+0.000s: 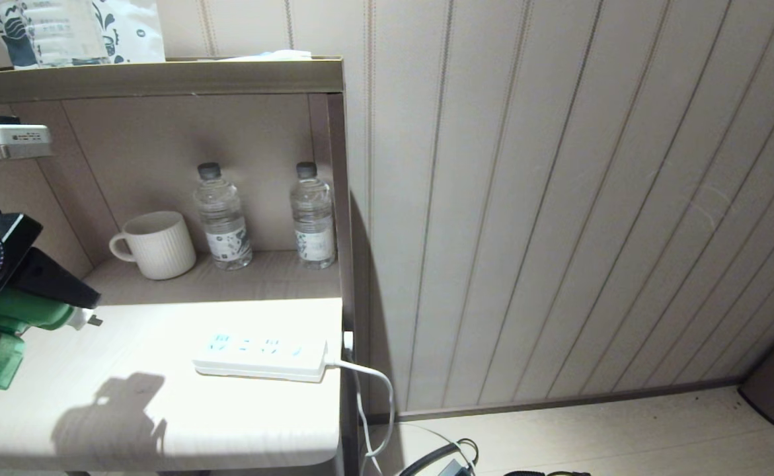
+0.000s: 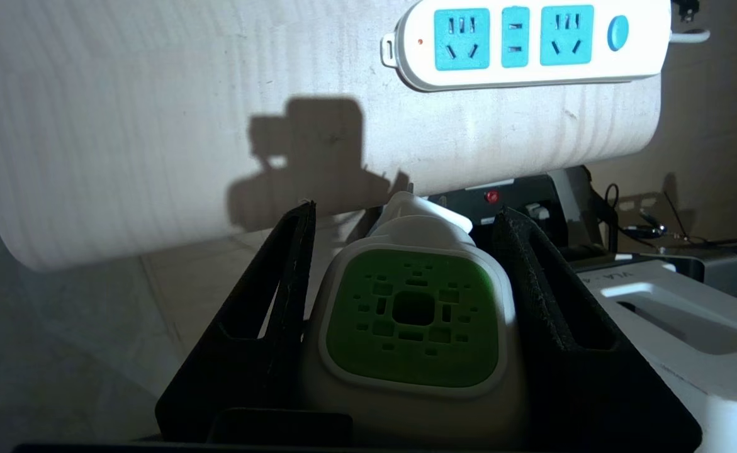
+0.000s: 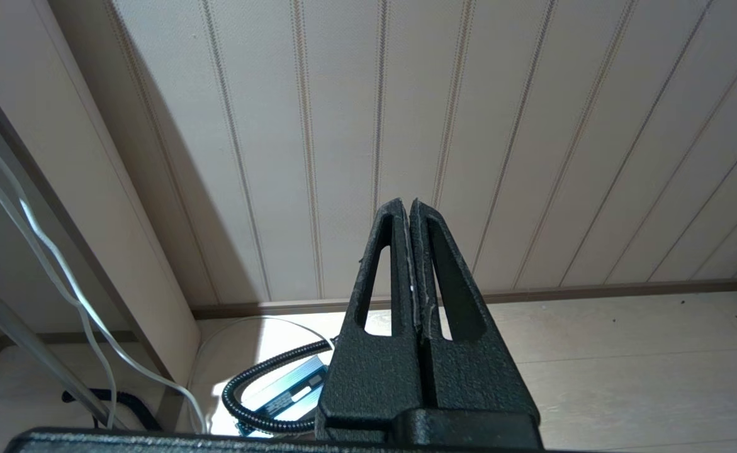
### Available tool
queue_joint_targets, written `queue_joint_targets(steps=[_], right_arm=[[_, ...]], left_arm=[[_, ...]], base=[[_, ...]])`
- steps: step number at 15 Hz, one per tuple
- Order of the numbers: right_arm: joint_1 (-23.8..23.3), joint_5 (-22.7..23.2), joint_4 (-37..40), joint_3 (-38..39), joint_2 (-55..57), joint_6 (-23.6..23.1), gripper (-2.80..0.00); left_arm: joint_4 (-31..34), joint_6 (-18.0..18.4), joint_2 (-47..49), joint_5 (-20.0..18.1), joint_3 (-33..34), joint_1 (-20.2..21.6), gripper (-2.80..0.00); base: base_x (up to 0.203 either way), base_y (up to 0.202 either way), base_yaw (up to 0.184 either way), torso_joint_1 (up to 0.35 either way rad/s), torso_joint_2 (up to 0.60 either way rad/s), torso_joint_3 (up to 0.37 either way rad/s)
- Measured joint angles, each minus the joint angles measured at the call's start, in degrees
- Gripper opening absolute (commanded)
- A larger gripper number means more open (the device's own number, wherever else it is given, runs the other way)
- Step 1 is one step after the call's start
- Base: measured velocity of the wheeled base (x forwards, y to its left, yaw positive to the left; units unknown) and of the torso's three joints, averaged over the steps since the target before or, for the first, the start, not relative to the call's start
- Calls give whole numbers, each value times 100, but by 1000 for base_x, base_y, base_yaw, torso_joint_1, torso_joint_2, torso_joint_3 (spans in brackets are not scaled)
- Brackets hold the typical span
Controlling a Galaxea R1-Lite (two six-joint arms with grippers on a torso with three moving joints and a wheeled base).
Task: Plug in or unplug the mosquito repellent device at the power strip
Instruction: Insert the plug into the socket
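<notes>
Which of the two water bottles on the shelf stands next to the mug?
The left water bottle, the one with the darker cap: it stands just right of the white ribbed mug. The other bottle stands against the shelf's right side panel.

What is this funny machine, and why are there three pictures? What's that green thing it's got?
It's a robot with two arms that end in pinchers called grippers. One picture comes from a camera on its head, the other two from cameras on its wrists. The left gripper is holding the mosquito repellent device, a green and white gadget that plugs in. On the pale table lies the power strip, with nothing plugged into its blue sockets. Behind it on the shelf stand a white mug and two water bottles. The right gripper is shut and empty, held out nearly level toward the wall.
</notes>
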Motion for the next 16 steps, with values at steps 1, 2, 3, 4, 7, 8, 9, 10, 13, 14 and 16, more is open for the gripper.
queue_joint_targets(steps=[1,2,3,4,7,8,9,10,13,14,16], right_arm=[[0,0,1,2,-2,-1,-280],[0,0,1,2,-2,0,-280],[0,0,-1,2,-2,-2,-280],[0,0,1,2,0,0,-280],[2,0,0,2,-2,-1,-280],[2,0,1,2,0,-2,-280],[0,0,1,2,0,-2,-280],[0,0,1,2,-2,-2,-280],[0,0,1,2,-2,-1,-280],[0,0,1,2,0,-1,-280],[0,0,1,2,0,-2,-280]], left_arm=[[69,44,129,6,-152,-29,-280],[19,161,254,22,-240,-79,-280],[-28,309,366,64,-278,-132,-280],[-44,388,457,193,-300,-200,-280],[-229,433,650,471,-318,-418,-280],[-291,477,695,472,-318,-452,-280],[-346,569,741,465,-318,-468,-280],[-361,633,786,458,-316,-479,-280],[-421,642,946,445,-313,-501,-280],[-477,647,1019,452,-311,-518,-280],[-615,655,1160,455,-311,-619,-280]], base=[[0,0,0,0,0,0],[0,0,0,0,0,0],[0,0,0,0,0,0],[0,0,0,0,0,0],[0,0,0,0,0,0],[0,0,0,0,0,0],[0,0,0,0,0,0],[0,0,0,0,0,0],[0,0,0,0,0,0],[0,0,0,0,0,0],[0,0,0,0,0,0]])
